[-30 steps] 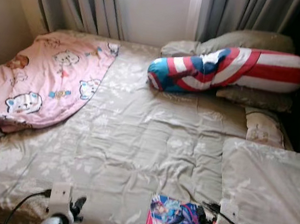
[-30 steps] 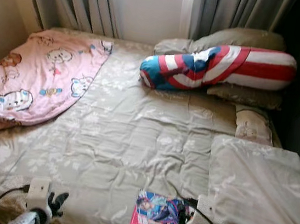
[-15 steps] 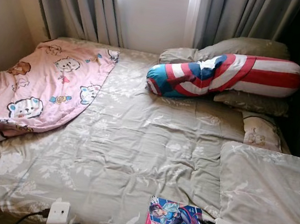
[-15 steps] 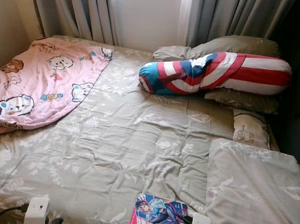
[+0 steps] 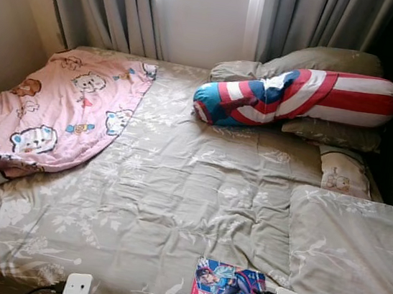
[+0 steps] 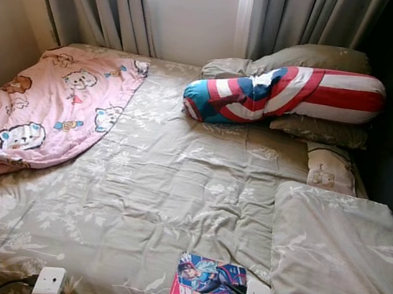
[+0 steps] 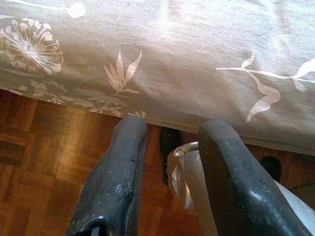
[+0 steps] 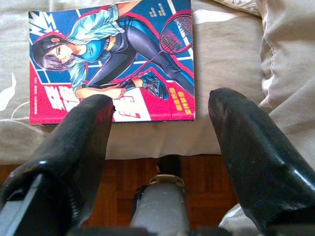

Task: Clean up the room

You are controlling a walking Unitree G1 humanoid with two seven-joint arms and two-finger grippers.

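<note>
One wide bed [image 5: 176,188] with a beige floral cover, seen from its near edge. Pink cartoon-bear blanket [image 5: 48,117] rumpled over the far-left part, its near end spilling off the left side. Long bolster pillow in red, white and blue stripes [image 5: 297,99] lies at the far right, resting against a grey-beige pillow [image 5: 324,60] behind it and with another flat beige pillow [image 5: 332,132] beneath its right end. Small cream pillow with a printed figure [image 5: 341,173] sits just near of that. Folded beige floral quilt [image 5: 352,262] covers the near-right corner. Grey curtains [image 5: 107,1] hang either side of a bright window at the far wall.

Comic book with a pink and blue cover showing a figure with a racket [image 8: 110,61] lies flat on the bed at the near edge, right of centre, just left of the folded quilt.

Right gripper [image 8: 160,142] spread open, fingers [image 8: 83,147] apart, hanging just near of the comic's near edge, not touching it; wooden parquet floor [image 7: 34,152] visible below between them. Left gripper [image 7: 170,174] at the near-left edge of the bed, above the cover's edge, fingers parted with nothing between them.
</note>
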